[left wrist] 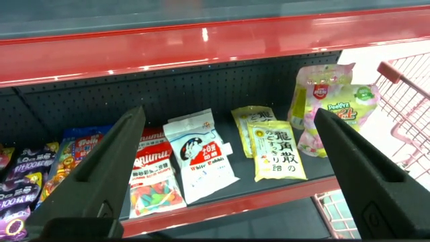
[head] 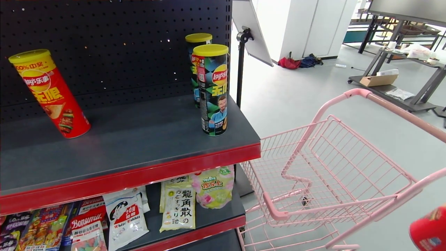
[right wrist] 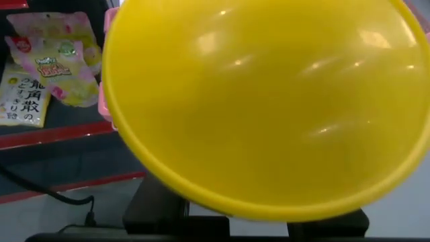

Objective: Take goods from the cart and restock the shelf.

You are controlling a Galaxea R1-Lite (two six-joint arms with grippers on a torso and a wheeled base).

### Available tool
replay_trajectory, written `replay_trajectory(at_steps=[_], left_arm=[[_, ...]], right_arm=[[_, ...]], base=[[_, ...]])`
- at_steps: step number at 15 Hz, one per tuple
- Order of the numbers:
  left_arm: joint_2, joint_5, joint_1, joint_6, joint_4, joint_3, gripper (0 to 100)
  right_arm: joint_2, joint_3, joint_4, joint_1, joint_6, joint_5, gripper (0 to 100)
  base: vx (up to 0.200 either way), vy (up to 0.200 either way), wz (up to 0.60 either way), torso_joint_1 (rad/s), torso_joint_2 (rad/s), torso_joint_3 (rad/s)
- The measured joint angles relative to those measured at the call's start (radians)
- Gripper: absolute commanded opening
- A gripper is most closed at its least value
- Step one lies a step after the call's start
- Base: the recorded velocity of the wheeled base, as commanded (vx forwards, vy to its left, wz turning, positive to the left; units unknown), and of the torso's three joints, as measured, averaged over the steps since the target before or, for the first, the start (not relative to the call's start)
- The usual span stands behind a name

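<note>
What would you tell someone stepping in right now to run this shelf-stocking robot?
Left gripper: open, holding nothing, facing the snack bags on the lower shelf.
Right arm: a red can hangs near the cart, its yellow lid right at the wrist camera. It is probably gripped, though the grip itself is hidden.
Done: the top shelf holds another red can at left and two green cans at right, one behind the other.
Left: set the carried can on the top shelf, then check the cart for more.
</note>
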Motion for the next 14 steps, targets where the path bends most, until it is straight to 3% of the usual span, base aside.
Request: replay_trajectory(at_steps=[3, 14], left_arm=[[0.000, 0.000, 0.000, 0.000, 0.001, 0.000, 100], [0.000, 0.000, 0.000, 0.000, 0.000, 0.000, 100]], right_arm=[[-0.090, 0.029, 0.018, -0.013, -0.019, -0.004, 0], [-0.111, 0.035, 0.010, -0.007, -0.033, 0.006, 0]], base=[[0.000, 0.000, 0.00, 0.025, -0.07, -0.045], [0.000, 0.000, 0.00, 0.177, -0.44, -0.258]])
